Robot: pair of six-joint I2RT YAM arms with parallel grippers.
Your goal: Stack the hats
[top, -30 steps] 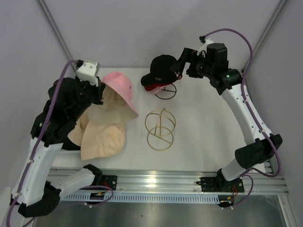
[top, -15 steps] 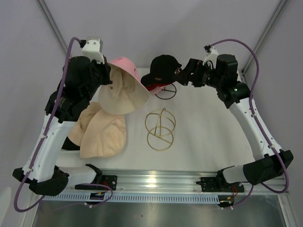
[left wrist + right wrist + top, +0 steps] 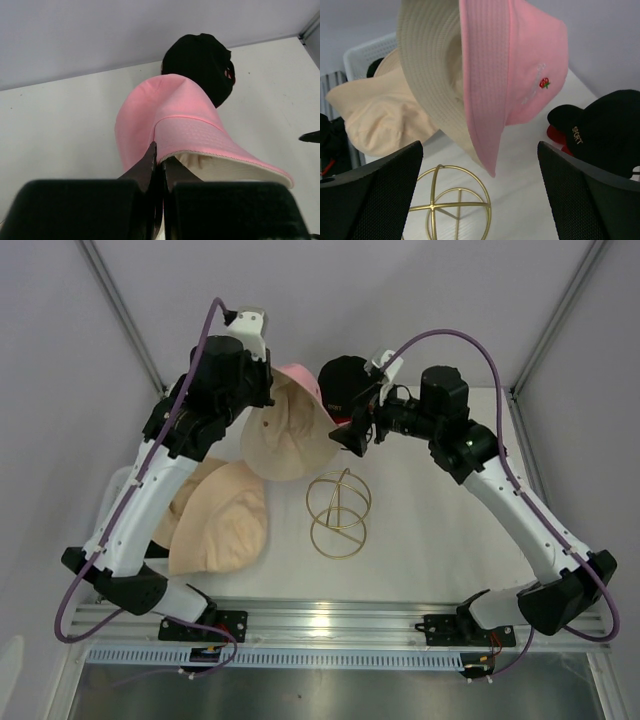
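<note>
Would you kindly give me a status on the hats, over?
Left gripper shut on pink hat, held aloft. Right gripper open, empty. Beige hat lies in white basket. Wire frame close by.

The black baseball cap (image 3: 600, 130) reads "SPORT"; stitching on the pink bucket hat (image 3: 520, 60) is unreadable.

The pink bucket hat (image 3: 520, 65) pinched by the left gripper (image 3: 160, 157) is plain pink outside and pale cream inside, with a small red and green flower stitched on the crown. To the left of the right gripper (image 3: 480, 200) in its own view, the beige hat (image 3: 375, 115) is one even sandy colour. To its right, the baseball cap (image 3: 600, 130) is black with white letters and red under the visor. Between its black, mesh-patterned fingers (image 3: 370, 200) the wire hoop (image 3: 447, 205) shows gold.
</note>
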